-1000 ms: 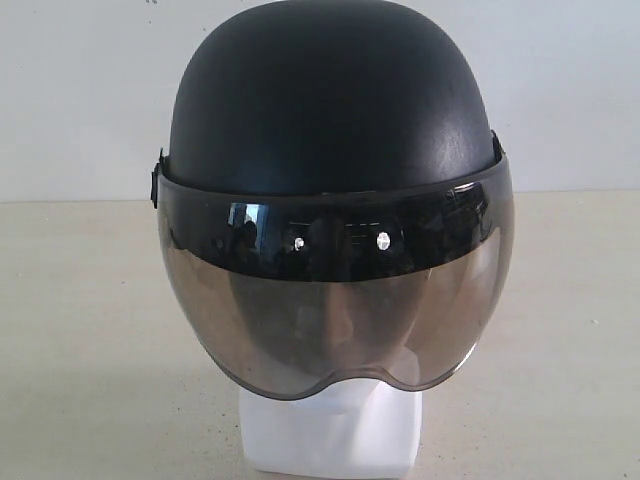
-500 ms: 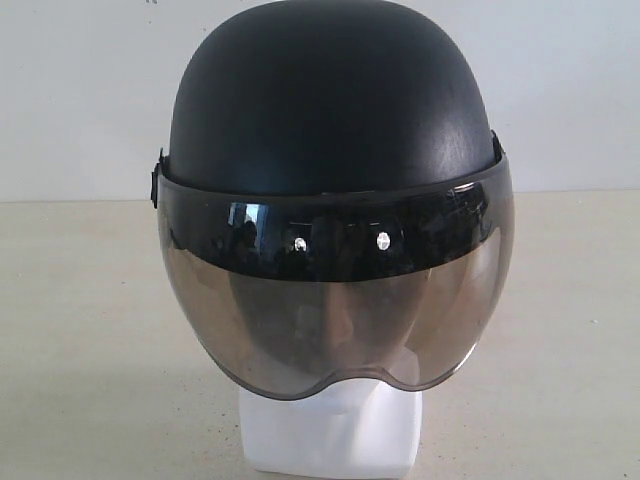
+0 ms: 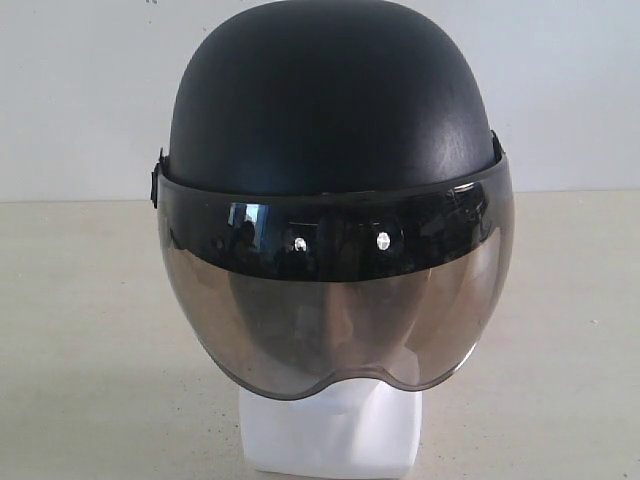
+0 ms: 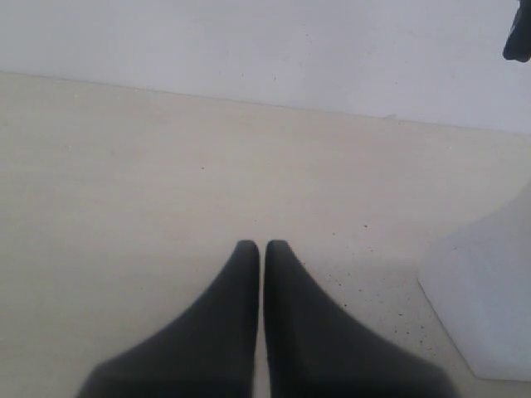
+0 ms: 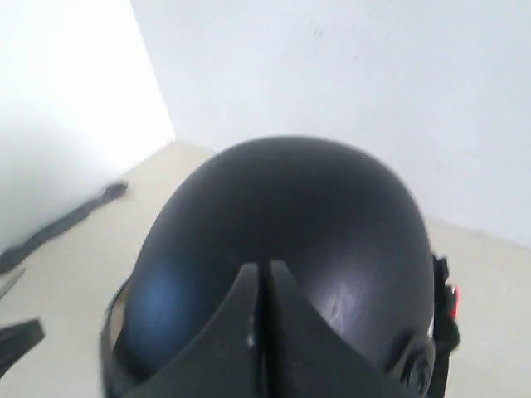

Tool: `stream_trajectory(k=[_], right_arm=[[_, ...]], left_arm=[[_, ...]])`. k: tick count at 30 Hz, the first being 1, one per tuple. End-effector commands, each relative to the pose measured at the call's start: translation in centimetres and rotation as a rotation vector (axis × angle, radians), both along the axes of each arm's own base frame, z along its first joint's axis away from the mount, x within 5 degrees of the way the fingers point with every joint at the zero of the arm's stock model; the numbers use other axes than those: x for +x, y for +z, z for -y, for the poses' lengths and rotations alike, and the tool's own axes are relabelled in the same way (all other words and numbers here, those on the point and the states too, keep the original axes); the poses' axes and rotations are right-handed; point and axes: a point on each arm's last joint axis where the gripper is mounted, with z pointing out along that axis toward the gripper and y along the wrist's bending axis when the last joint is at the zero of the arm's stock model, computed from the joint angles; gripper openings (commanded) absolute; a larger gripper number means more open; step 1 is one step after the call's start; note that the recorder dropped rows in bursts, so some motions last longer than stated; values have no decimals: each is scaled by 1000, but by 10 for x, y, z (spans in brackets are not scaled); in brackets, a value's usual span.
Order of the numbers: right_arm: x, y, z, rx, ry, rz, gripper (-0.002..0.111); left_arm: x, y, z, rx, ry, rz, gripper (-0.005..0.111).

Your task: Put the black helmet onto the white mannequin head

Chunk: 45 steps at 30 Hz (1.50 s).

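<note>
The black helmet (image 3: 332, 95) sits on the white mannequin head (image 3: 330, 435), its smoky visor (image 3: 340, 320) covering the face; only the squared neck base shows below. Neither gripper appears in the exterior view. In the right wrist view my right gripper (image 5: 263, 267) is shut with nothing held, and the helmet's black dome (image 5: 315, 207) fills the view just beyond its tips. In the left wrist view my left gripper (image 4: 262, 245) is shut over bare table, with the white neck base (image 4: 489, 307) off to one side.
The beige table (image 3: 80, 330) spreads around the head, backed by a white wall (image 3: 80, 90). Part of my left gripper shows at the left of the right wrist view. A dark object (image 4: 518, 33) shows at the left wrist view's edge.
</note>
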Motion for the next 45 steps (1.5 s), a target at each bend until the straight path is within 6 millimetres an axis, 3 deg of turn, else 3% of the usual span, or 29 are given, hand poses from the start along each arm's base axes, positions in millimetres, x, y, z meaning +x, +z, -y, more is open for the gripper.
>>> stream_trajectory(k=[1,6,13,18,20,23,35,38,43,45], right_arm=[[30,-49,-5,162,-139,100,0],[21,-118,8,228,-221,72,0],[-14,-183,36,232,-266,125,0],[-30,-224,64,360,-446,105,0],[-34,-234,71,383,-507,117,0],[-41,-231,78,399,-558,164,0],[-57,-237,92,158,-763,283,0],[-59,-245,94,73,-802,229,0],[-62,-269,94,-124,-789,-4,0],[-62,-270,97,-208,-796,19,0]], left_arm=[[0,0,0,8,1,4,4],[0,0,0,8,1,4,4],[0,0,0,8,1,4,4],[0,0,0,8,1,4,4],[0,0,0,8,1,4,4],[0,0,0,8,1,4,4],[0,0,0,8,1,4,4],[0,0,0,8,1,4,4],[0,0,0,8,1,4,4],[0,0,0,8,1,4,4]])
